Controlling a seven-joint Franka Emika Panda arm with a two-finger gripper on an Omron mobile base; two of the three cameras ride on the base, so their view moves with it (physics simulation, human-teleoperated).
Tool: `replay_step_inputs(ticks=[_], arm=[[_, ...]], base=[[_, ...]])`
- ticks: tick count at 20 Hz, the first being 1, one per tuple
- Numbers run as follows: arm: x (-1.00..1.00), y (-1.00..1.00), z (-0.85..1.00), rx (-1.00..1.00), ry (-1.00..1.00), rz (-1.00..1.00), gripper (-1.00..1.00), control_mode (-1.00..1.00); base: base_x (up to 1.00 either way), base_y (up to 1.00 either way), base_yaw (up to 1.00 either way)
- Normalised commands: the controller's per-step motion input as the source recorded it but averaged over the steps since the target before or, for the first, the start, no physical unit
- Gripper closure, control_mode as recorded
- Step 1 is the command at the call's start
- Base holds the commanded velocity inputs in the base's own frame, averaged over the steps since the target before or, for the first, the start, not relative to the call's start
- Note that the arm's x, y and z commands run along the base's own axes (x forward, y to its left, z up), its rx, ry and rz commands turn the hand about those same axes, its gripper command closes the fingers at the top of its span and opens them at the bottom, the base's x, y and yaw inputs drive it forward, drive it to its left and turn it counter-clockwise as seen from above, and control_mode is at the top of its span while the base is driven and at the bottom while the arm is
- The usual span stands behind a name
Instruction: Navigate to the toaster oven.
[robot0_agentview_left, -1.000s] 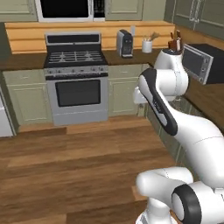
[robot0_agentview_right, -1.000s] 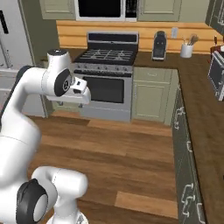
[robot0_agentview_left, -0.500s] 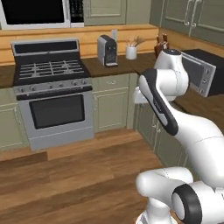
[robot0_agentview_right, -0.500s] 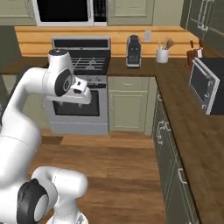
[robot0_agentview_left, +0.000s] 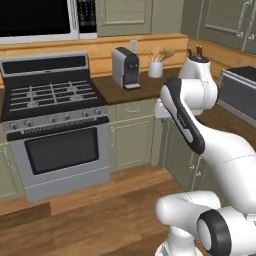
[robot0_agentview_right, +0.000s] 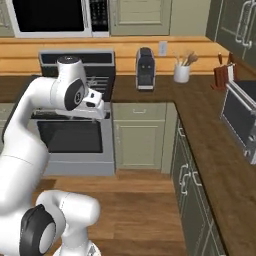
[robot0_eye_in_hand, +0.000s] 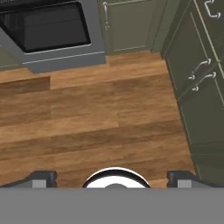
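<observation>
The boxy silver toaster oven with a glass door (robot0_agentview_right: 241, 120) sits on the dark wooden worktop (robot0_agentview_right: 210, 130), right of the steel range (robot0_agentview_right: 75, 125). The gripper (robot0_eye_in_hand: 111, 177) hangs spread, empty, above the floor.

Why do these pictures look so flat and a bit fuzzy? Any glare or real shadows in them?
Left base view: even rendered light, soft edges, no glare on the range. Right base view: the toaster oven is cut by the frame edge, its glass dull. Hand view: the wood floor looks slightly blurred, without cast shadows.
</observation>
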Motion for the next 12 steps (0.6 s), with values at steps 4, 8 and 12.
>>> replay_step_inputs(ticks=[4, 8, 12], arm=[[0.00, 0.00, 0.00, 0.00, 0.00, 0.00, -1.00, 1.00], [0.00, 0.00, 0.00, 0.00, 0.00, 0.00, -1.00, 1.00], [0.00, 0.00, 0.00, 0.00, 0.00, 0.00, -1.00, 1.00]], base=[[1.00, 0.16, -0.22], [0.93, 0.42, -0.66], [0.48, 0.49, -0.85]])
